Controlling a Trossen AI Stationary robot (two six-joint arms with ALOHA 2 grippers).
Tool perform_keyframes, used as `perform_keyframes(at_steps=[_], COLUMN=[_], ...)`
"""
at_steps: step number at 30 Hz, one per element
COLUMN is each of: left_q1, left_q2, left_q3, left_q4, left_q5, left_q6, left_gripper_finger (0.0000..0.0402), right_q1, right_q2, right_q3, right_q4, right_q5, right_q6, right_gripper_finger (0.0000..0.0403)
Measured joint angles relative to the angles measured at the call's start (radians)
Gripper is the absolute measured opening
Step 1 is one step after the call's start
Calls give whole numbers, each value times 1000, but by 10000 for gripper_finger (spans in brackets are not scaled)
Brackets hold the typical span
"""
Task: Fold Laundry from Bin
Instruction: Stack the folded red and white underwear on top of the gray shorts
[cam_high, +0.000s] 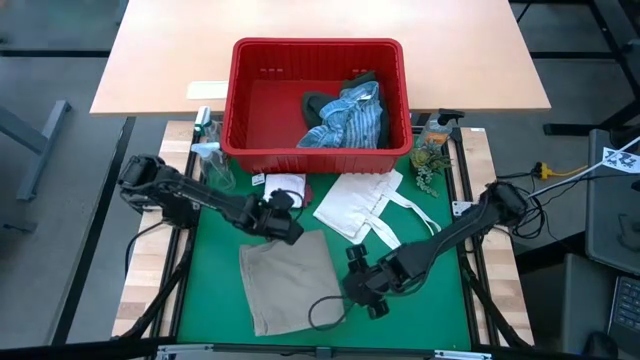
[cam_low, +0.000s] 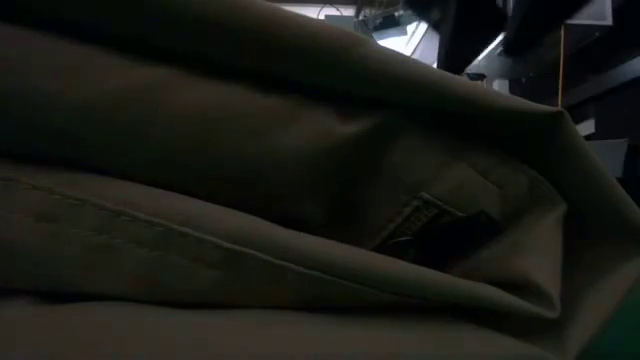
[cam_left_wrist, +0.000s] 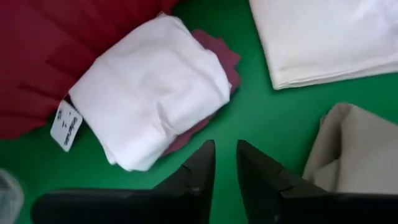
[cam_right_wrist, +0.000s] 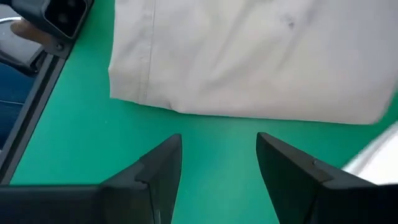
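- On the green surface (cam_high: 200, 290), near the front, the tan garment (cam_high: 288, 280) lies mostly flat. It looks soft and light, so it will likely bend and slide when pulled.
- The left gripper (cam_high: 284, 226) hangs over the tan garment's far corner, its fingers (cam_left_wrist: 198, 167) nearly pressed together and holding nothing.
- The right gripper (cam_high: 358, 290) sits by the garment's right edge, spread apart and empty (green shows between its fingers (cam_right_wrist: 163, 163)).
- A corner or a hem edge seems the best place to pinch, since the flat middle gives nothing to grab.
- The small white cloth (cam_left_wrist: 149, 90) lies folded on the small maroon cloth (cam_left_wrist: 217, 53), just in front of the bin (cam_high: 240, 110).
- Inside the bin, the blue-white striped shirt (cam_high: 350, 122) is bunched up on the dark green garment (cam_high: 318, 101). A floppy heap like that will probably droop when lifted.
- The white tote bag (cam_high: 360, 200) lies flat between the bin and the right gripper.
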Motion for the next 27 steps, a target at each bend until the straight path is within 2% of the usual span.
perform_keyframes(at_steps=[5,10,14,18,23,27], left_q1=[71,124,148,150,147,154], left_q2=[0,0,0,27,90,131], left_q3=[0,0,0,0,-1,-1], left_q4=[10,15,38,93,151,155], left_q5=[87,92,91,91,92,85], left_q6=[148,285,378,469,625,681], left_gripper_finger=[121,179,210,223,219,217], right_q1=[-1,-1,-1,-1,-1,-1], right_q2=[-54,-71,-71,-71,-71,-71], right_q3=[0,0,0,0,0,0], right_q4=[-6,-5,-6,-6,-5,-5], right_q5=[28,31,30,30,30,29], right_q6=[0,0,0,0,0,0], right_gripper_finger=[207,207,207,207,207,207])
